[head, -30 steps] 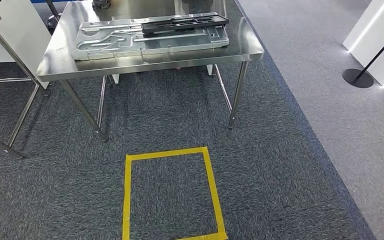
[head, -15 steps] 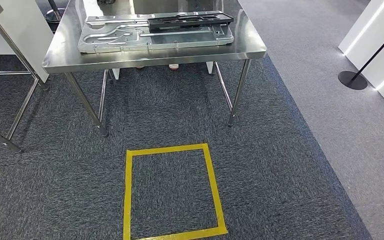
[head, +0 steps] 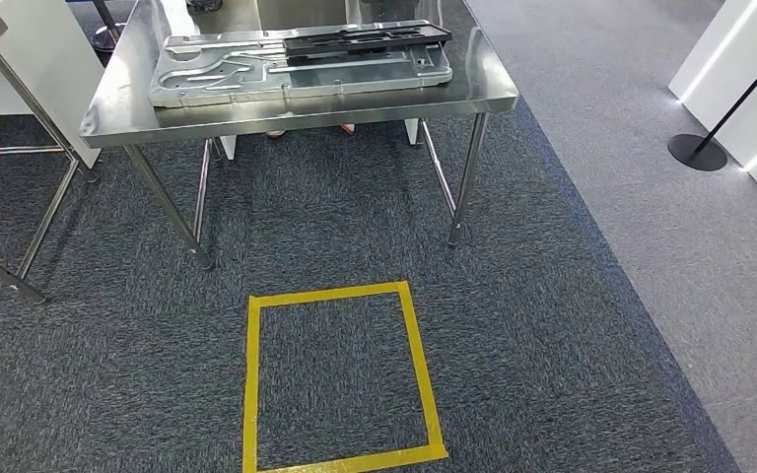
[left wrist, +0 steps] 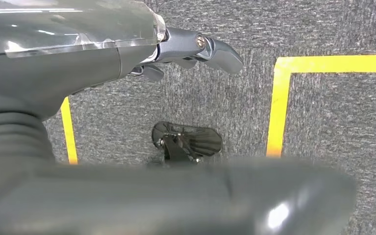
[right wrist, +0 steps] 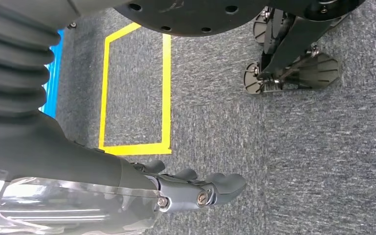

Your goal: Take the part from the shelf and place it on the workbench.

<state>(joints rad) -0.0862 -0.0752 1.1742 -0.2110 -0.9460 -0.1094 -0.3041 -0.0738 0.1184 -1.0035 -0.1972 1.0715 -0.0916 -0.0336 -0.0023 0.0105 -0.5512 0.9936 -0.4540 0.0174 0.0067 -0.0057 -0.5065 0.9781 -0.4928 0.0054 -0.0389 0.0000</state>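
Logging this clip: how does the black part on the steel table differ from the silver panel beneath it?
The black part is dark, narrow and shorter; the silver panel is bright metal, wider and longer. The black part lies on top, along the panel's far edge toward its right end; the panel rests directly on the steel table. The panel shows curved raised channels at its left; the black part shows cut-outs. Both lie flat, long sides parallel.
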